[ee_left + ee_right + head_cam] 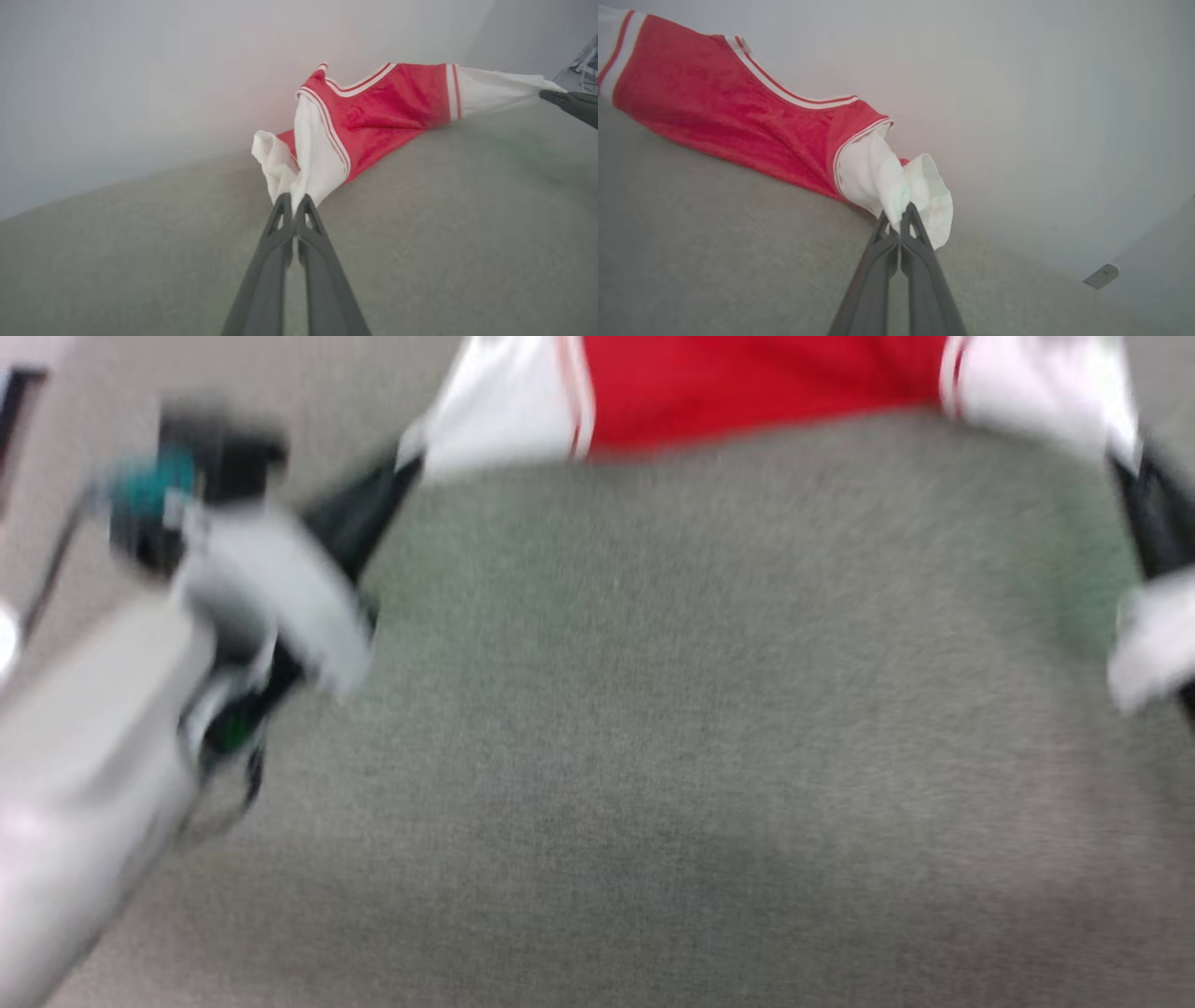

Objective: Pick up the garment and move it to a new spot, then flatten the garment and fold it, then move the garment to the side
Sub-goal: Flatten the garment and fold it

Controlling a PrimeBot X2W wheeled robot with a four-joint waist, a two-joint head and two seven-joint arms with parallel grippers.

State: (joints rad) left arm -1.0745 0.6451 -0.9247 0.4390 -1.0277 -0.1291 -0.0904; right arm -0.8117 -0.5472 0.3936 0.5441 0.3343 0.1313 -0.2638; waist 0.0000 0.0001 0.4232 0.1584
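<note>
The garment (747,383), a red jersey with white sleeves and striped trim, stretches across the top of the blurred head view over grey carpet. My left gripper (406,462) is shut on the tip of one white sleeve; in the left wrist view the gripper (294,200) pinches that sleeve (313,163). My right gripper (1125,462) is shut on the other white sleeve, and in the right wrist view the gripper (896,217) clamps bunched white cloth (887,182). The red body (724,116) hangs taut between both grips, its lower part against the carpet. The lettering is hidden.
Grey carpet (700,756) spreads below the garment. A pale wall (140,70) rises behind it. A small grey fitting (1101,276) lies at the foot of the wall. My left forearm (84,775) crosses the lower left of the head view.
</note>
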